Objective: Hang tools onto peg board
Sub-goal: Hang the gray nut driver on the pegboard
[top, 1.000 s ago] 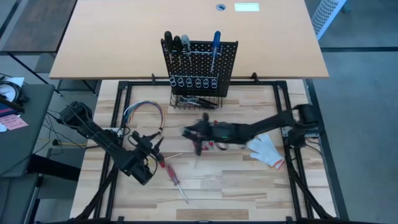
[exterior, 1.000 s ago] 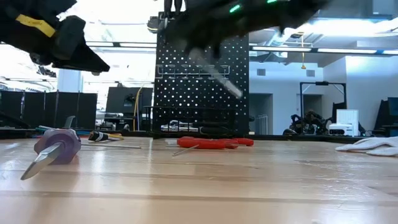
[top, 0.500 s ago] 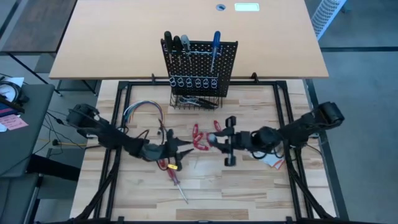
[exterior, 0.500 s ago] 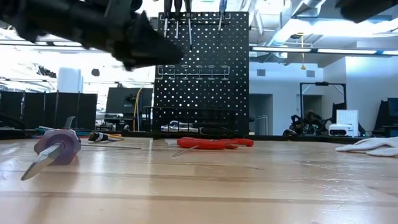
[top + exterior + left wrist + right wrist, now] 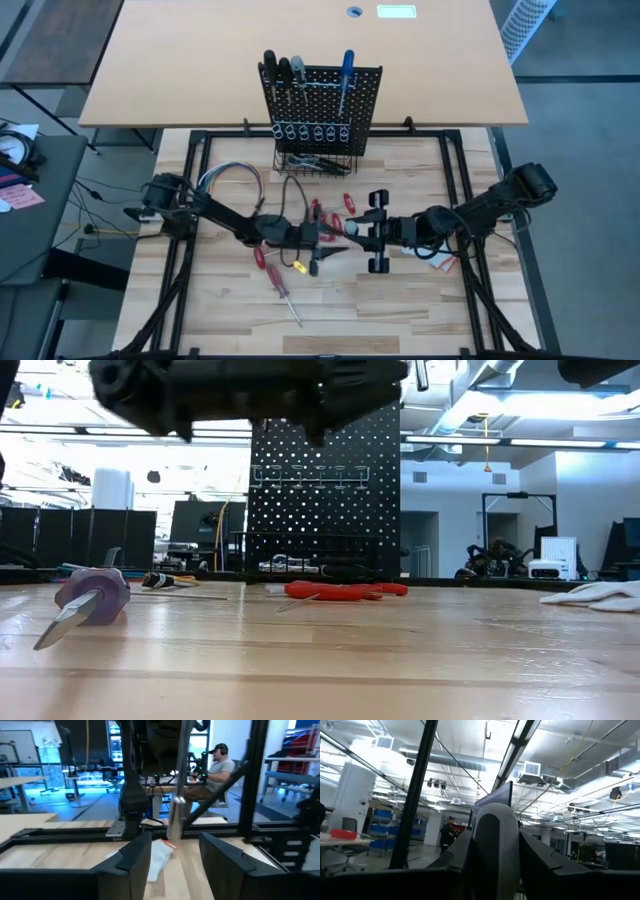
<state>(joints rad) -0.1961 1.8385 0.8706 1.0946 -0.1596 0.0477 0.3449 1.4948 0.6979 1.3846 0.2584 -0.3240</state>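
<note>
The peg board stands upright at the table's far middle, with black, grey and blue screwdriver handles sticking up from its top and a wire basket at its base. My right gripper, above the table's middle, is shut on a grey-handled screwdriver. Its silver shaft points down. My left gripper is open and level, close beside the right one, and the shaft shows in the gap between its fingers without touching them. Red pliers and a red-handled screwdriver lie on the table. My right gripper pinches the grey handle between its two fingers, coming level from the table's right and slanting upward. The handle's rounded end stands above the fingers. The screwdriver is about upright and lifted clear, and its shaft hangs below.
A bundle of coloured wires lies at the left. A white glove lies at the right, under the right arm. A black frame borders the tabletop. A person sits in the room beyond the table.
My right gripper has lifted the screwdriver off the table, drawn back a little toward the right edge and tipped upward. My left gripper has swung from the near left toward the table's middle and tipped from pointing down to level, so that it now faces the held screwdriver.
</note>
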